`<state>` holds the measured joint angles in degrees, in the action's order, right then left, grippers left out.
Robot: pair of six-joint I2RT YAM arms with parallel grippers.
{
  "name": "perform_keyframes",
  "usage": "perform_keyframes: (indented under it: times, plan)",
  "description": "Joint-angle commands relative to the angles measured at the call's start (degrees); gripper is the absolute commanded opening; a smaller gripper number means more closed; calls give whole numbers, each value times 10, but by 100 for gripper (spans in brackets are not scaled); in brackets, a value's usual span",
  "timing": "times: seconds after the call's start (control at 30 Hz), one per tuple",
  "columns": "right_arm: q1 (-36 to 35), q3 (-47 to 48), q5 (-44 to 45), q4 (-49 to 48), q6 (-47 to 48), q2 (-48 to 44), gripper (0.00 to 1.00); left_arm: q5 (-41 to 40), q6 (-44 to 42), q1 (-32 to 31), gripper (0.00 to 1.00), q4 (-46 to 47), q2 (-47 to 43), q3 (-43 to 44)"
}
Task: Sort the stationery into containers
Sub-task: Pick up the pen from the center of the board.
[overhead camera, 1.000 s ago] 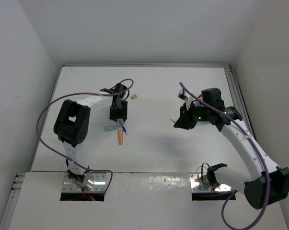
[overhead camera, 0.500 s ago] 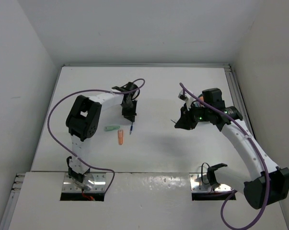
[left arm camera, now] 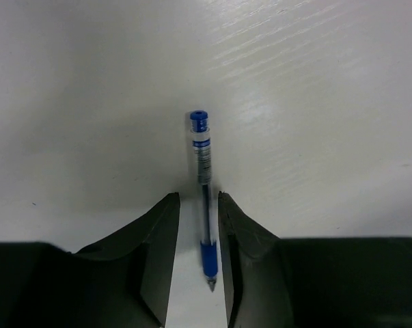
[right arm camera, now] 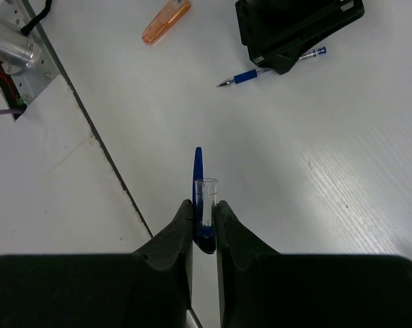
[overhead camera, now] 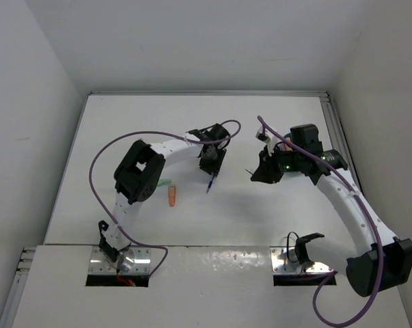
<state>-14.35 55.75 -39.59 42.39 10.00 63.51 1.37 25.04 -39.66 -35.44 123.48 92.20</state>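
Two stubs lie furthest left, loose on the counter [overhead camera: 124, 123]: mint-green stub [overhead camera: 166, 184] just up-left of the orange stub [overhead camera: 171, 197], partly under the left arm. Leave both alone for now.

Right of the orange stub and near it, find the left end effector [overhead camera: 211, 169], narrowed almost shut around the dark-blue pen [left arm camera: 203, 171]. Appears to grip low on the barrel, just above the rubber sleeve. In the right wrist view, note tip and sleeve poking clear of the black fingers on one side, plug end on the other.

Well right of the orange stub, find the right end effector [right arm camera: 204, 205], pinched nearly closed on a clear pen cap [right arm camera: 207, 188] with a blue clip. Sticks out beyond the fingertips, open mouth seemingly facing away from them.

Cannot make out any container in these views.

Judging by a cap in one grip and a bare pen in the other, probably recapping before sorting. To do it well:
- Turn the cap's mouth toward the tip.
- Line both up on one axis before closing the distance, checking through the right wrist view.
- Push slowly and straight.
- Expect a thin barrel in a two-finger pinch to pivot or slide under side load; hold firm and stop at any skew.
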Motion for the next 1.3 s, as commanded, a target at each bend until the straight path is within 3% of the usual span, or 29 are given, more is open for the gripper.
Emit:
perform_keyframes:
  times: [0.0,0.2,0.27,0.4,0.5,0.6,0.83,1.0,1.1,1.27]
  plan:
    - [5,18,-14,-2,6,-8,0,-73,-33,-2,37,-41,50,-32]
    - [4,27,-13,1,1,-12,0,-85,-53,-16,18,-37,54,-44]
    - [5,31,-12,2,-2,-13,0,-88,-56,-21,1,-39,49,-36]
    - [8,31,-14,-13,-30,-29,0,-69,-50,-10,0,-3,-40,-26]
    - [9,22,-30,-45,-66,-45,0,17,-33,33,0,110,-174,-78]
    - [11,-2,-41,-152,-155,-93,0,61,-3,77,0,265,-320,-131]
    - [-25,-39,-5,-387,-344,-142,0,171,53,144,0,375,-516,-150]
    - [-97,-29,44,-529,-416,-116,0,228,98,155,0,476,-535,-107]
    - [-144,9,75,-544,-391,-79,0,257,148,162,0,520,-526,-96]
    - [-160,39,90,-574,-375,-42,0,270,163,153,0,542,-522,-104]
